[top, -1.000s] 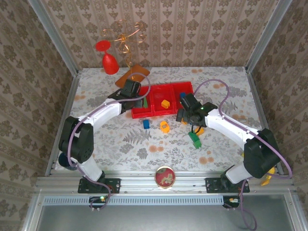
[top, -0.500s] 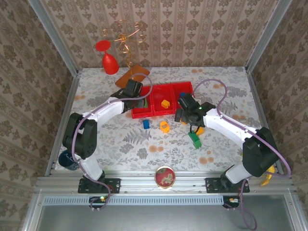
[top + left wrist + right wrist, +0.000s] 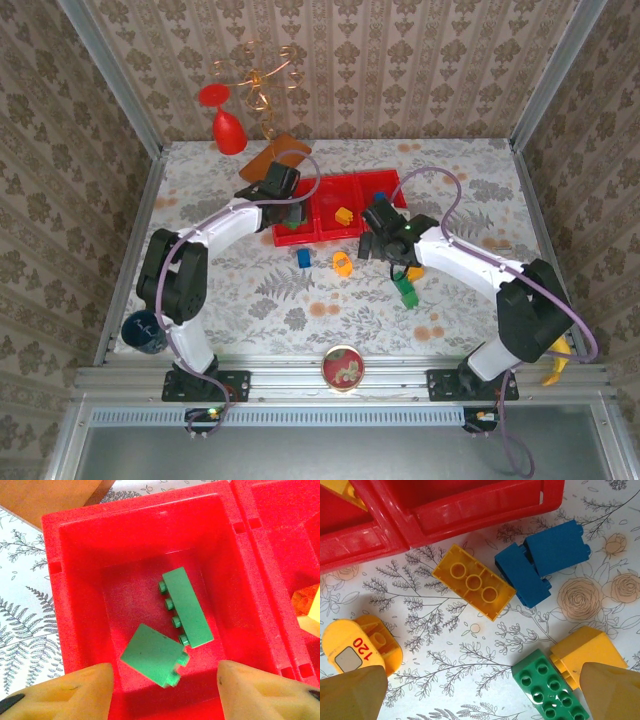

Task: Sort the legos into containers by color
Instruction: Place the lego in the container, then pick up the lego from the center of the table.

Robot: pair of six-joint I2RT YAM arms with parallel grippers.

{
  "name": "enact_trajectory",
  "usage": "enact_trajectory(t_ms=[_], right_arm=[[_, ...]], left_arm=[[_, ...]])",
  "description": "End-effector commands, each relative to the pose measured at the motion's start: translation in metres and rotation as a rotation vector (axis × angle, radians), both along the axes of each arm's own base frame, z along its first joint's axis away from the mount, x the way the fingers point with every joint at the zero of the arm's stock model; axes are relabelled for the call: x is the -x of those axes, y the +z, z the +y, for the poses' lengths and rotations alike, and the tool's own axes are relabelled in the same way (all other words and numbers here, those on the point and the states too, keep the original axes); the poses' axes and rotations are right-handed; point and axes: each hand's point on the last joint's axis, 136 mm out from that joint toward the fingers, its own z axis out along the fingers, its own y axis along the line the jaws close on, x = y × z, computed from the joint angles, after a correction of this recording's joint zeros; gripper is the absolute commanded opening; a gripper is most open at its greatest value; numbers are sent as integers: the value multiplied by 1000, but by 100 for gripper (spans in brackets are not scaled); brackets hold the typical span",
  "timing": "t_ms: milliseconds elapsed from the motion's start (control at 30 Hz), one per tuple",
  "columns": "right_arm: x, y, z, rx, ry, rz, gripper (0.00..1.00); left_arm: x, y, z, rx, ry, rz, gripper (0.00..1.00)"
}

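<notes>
The left jaws stand released and empty just above the left compartment of the shallow red plastic tray (image 3: 75, 525), where a long green plastic brick (image 3: 187, 607) and a square green plastic brick (image 3: 152, 655) lie. If you pull back low, they may catch the near wall, which their tips hide, and drag the tray. The right jaws hang wide open and empty over the flowered worktop (image 3: 445, 675), where the flat yellow plastic brick (image 3: 472, 587) lies just beside overlapping blue plastic bricks (image 3: 535, 562), hard to tell apart, so closing there may take two colours.

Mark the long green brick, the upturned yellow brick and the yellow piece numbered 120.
long green brick (image 3: 187, 607): left wrist view, its smooth side.
upturned yellow brick (image 3: 473, 583): right wrist view, its middle ring.
yellow piece numbered 120 (image 3: 362, 648): right wrist view, on the digits.
</notes>
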Motion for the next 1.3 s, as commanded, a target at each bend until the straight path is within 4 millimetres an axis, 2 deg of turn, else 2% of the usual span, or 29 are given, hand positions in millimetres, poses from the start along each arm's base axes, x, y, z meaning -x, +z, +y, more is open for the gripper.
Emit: enact_trajectory(t_ms=[0, 233, 467, 633, 733, 767, 867, 1100, 1267], right_arm=[[-2, 6, 10, -12, 9, -3, 100], [3, 4, 24, -3, 63, 4, 100], [9, -1, 38, 4, 110, 25, 98], [13, -4, 53, 0, 151, 36, 97], [15, -6, 61, 3, 177, 45, 96], [16, -7, 65, 3, 187, 49, 96], [19, -12, 74, 5, 214, 64, 95], [22, -21, 95, 25, 282, 94, 94], [22, -29, 99, 47, 303, 124, 93]], left_arm=[[3, 10, 0, -11, 0, -4, 61], [11, 31, 3, 10, 13, -25, 67], [28, 62, 15, 42, 56, -76, 73], [42, 79, 30, 59, 90, -119, 84], [51, 86, 39, 65, 113, -143, 97], [55, 87, 43, 66, 122, -148, 100], [65, 87, 55, 66, 156, -160, 100], [91, 69, 86, 51, 240, -151, 100], [102, 57, 100, 65, 280, -136, 100]])
